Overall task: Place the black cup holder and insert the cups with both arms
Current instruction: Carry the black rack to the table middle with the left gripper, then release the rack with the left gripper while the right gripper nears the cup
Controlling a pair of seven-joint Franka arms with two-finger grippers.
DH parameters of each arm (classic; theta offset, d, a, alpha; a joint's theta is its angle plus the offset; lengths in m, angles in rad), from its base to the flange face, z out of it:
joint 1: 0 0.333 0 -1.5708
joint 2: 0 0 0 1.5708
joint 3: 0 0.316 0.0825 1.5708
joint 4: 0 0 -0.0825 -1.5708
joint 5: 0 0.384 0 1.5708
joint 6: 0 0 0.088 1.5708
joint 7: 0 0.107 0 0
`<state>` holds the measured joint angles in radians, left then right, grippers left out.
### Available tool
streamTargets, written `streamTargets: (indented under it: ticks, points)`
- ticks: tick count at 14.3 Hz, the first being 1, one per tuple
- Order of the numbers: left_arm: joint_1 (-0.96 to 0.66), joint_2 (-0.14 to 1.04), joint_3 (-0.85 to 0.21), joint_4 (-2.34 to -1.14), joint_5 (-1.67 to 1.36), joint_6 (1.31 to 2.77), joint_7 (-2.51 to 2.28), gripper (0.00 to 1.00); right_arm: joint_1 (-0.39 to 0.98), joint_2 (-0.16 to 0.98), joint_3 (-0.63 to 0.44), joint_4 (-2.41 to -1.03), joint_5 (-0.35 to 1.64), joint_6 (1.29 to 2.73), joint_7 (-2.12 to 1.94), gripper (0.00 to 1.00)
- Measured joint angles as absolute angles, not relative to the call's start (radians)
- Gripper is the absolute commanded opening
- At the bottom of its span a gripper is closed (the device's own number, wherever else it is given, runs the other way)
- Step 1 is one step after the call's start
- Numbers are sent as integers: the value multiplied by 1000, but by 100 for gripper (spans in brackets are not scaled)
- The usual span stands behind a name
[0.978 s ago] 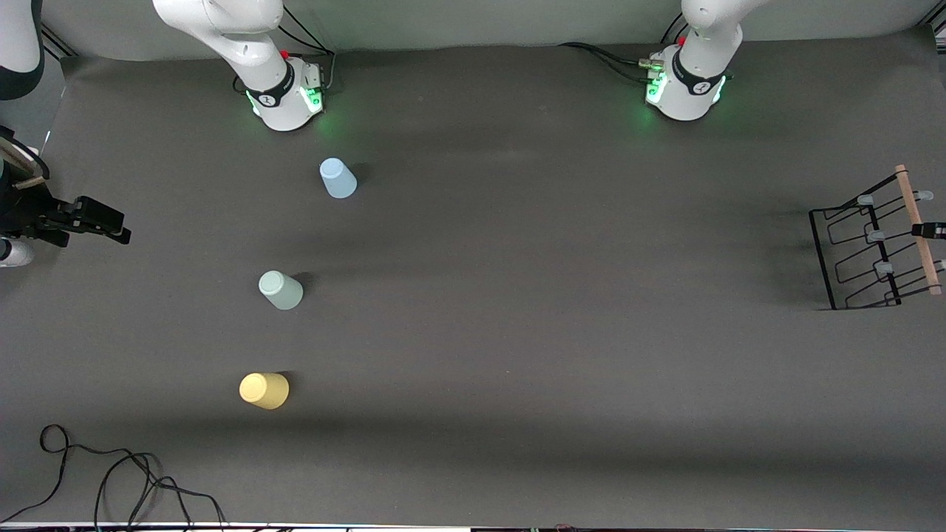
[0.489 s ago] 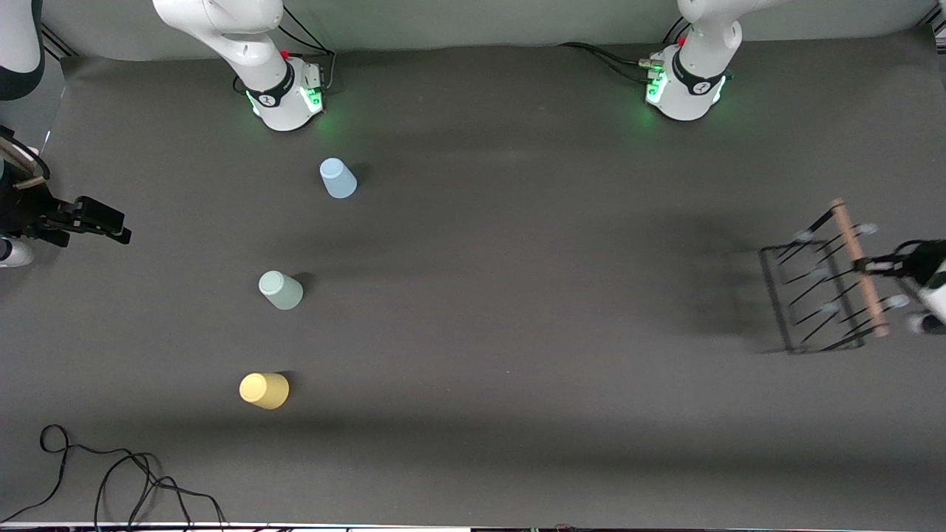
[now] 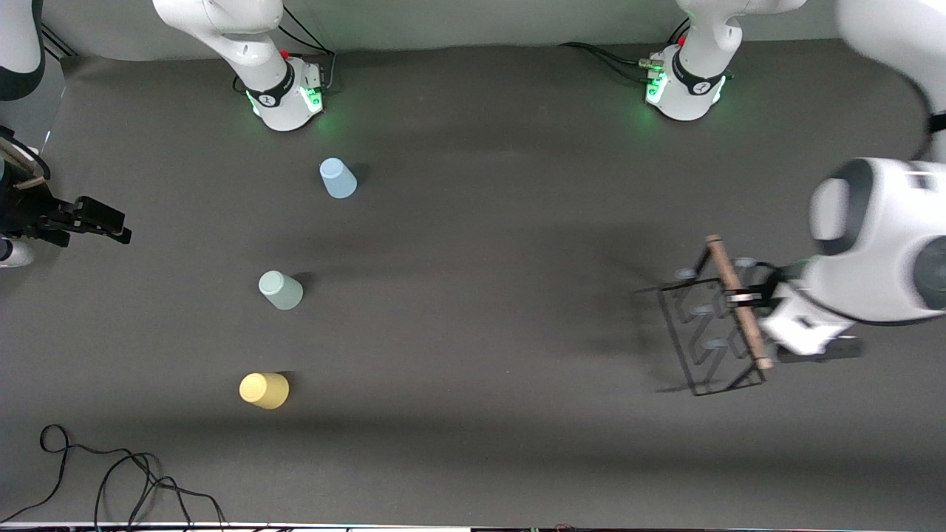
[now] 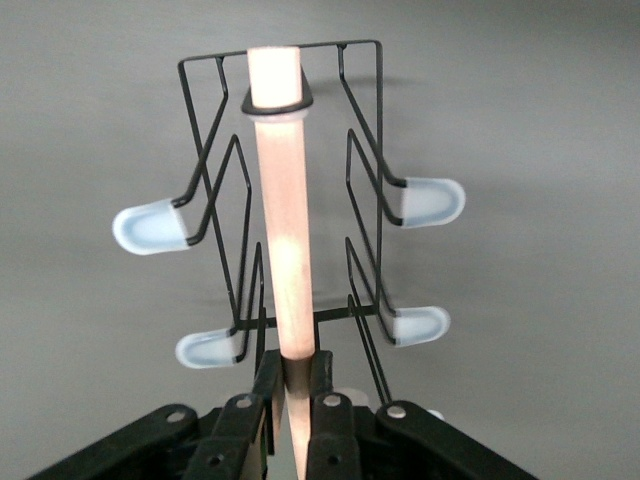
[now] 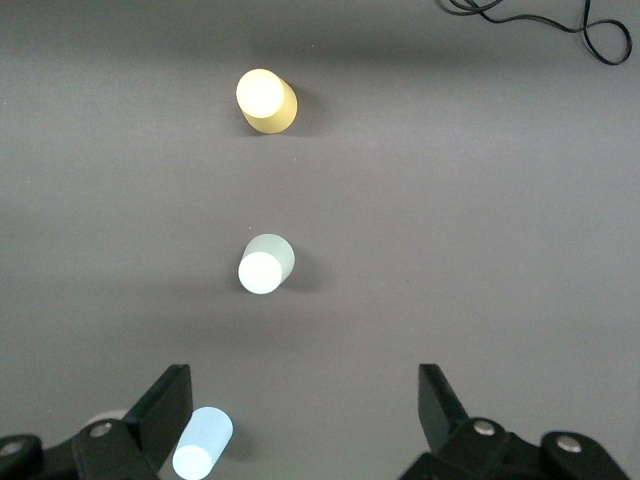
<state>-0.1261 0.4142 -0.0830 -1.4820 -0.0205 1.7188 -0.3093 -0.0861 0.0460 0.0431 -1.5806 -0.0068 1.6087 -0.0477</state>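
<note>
Black cup holder (image 3: pixel 713 325) airborne, rod clamped by left tool (image 4: pixel 292 385); right tool (image 5: pixel 305 405) spread wide, waiting.

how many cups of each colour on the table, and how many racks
light blue cup: 1
pale green cup: 1
yellow cup: 1
black cup holder: 1, held by its wooden rod in the left gripper
total: 4 things, 3 cups and 1 rack
</note>
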Motion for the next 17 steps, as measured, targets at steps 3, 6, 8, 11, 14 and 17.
streamTargets:
  ticks: [3, 6, 8, 11, 14, 17]
  points:
    - [-266, 441, -83, -1482, -21, 1765, -500, 0, -86, 46, 43, -1581, -7, 1609, -48, 100]
    - [-385, 472, -83, -1479, -22, 1795, -660, 0, -86, 46, 43, -1586, -7, 1607, -48, 100]
    - [-447, 488, -84, -1464, -30, 1799, -721, 0, -85, 45, 43, -1595, -7, 1606, -36, 100]
    - [-519, 517, -85, -1417, -56, 1800, -740, 0, -43, 7, 45, -1662, -4, 1625, 29, 100]
    - [-547, 571, -118, -1343, -60, 1801, -742, 0, 38, -100, 47, -1830, -4, 1724, 96, 100]
    - [-552, 642, -156, -1293, -60, 1839, -741, 0, 61, -177, 47, -1934, -4, 1763, 110, 100]
